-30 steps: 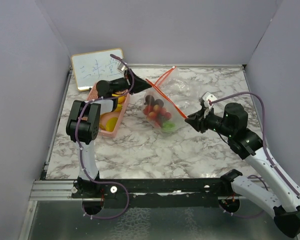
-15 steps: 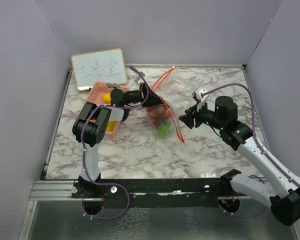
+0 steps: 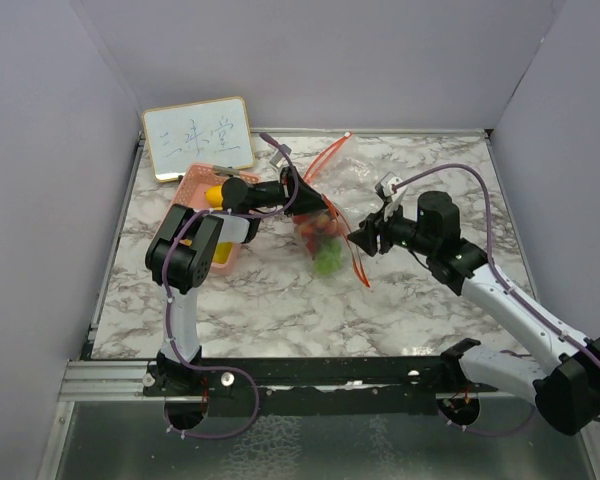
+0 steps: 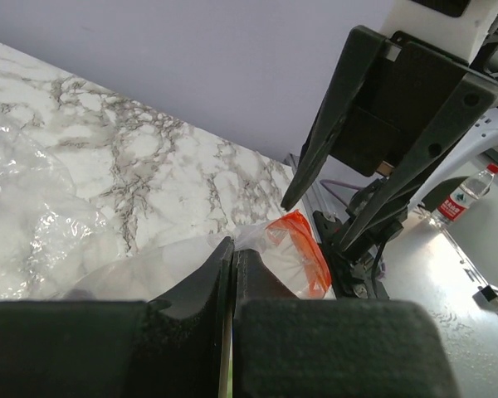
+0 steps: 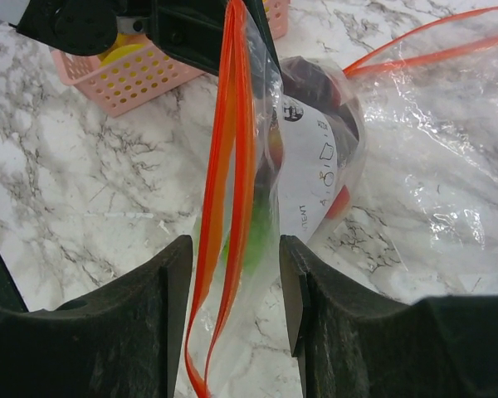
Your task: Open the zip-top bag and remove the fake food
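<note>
The clear zip-top bag (image 3: 332, 222) with an orange zip strip (image 5: 224, 191) hangs over the marble table, mouth sagging to the right. My left gripper (image 3: 296, 190) is shut on its upper plastic edge (image 4: 253, 236). The fake food (image 3: 324, 246) sits bunched inside the bag: red, dark and green pieces (image 5: 254, 240). My right gripper (image 3: 364, 241) is open, and in the right wrist view the gripper (image 5: 235, 286) has the hanging zip strip between its fingers (image 5: 176, 319) without pinching it.
A pink basket (image 3: 194, 196) holding yellow pieces stands left of the bag, under the left arm. A small whiteboard (image 3: 198, 137) leans at the back left. Grey walls close in the marble table (image 3: 280, 300) on three sides.
The left gripper has carried the bag down and to the right, and the bag now hangs bunched. The right gripper has opened and moved left until its fingers straddle the zip strip.
</note>
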`<action>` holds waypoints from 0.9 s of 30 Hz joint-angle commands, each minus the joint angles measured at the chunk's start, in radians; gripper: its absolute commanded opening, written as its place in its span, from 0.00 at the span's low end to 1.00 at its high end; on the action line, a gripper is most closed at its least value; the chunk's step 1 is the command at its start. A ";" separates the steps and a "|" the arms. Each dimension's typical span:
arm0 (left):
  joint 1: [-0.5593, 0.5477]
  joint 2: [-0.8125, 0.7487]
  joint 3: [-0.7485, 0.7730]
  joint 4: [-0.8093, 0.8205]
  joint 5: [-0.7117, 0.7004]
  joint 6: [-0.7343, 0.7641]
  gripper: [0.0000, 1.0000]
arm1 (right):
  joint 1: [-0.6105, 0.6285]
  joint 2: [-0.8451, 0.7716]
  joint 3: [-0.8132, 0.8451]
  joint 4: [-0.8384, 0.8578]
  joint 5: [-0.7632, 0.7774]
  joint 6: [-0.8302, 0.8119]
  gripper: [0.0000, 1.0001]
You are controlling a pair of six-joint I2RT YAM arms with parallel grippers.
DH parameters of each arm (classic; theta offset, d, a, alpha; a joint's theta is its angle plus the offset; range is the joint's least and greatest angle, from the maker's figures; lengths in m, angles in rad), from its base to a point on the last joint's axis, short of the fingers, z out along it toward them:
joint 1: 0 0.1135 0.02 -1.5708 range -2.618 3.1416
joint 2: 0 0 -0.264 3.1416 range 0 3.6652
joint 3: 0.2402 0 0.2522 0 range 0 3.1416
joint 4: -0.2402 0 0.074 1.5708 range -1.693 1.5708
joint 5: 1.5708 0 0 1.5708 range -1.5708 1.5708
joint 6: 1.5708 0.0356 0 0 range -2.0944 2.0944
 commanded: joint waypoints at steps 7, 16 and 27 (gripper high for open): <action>-0.013 -0.014 -0.005 0.233 -0.006 0.008 0.00 | 0.000 0.086 -0.010 0.098 0.073 0.033 0.43; -0.014 -0.021 -0.012 0.233 -0.003 0.008 0.00 | 0.000 0.091 -0.014 0.101 0.223 0.081 0.18; -0.013 -0.011 0.004 0.233 -0.029 -0.020 0.82 | -0.001 0.054 -0.002 0.123 0.272 0.101 0.01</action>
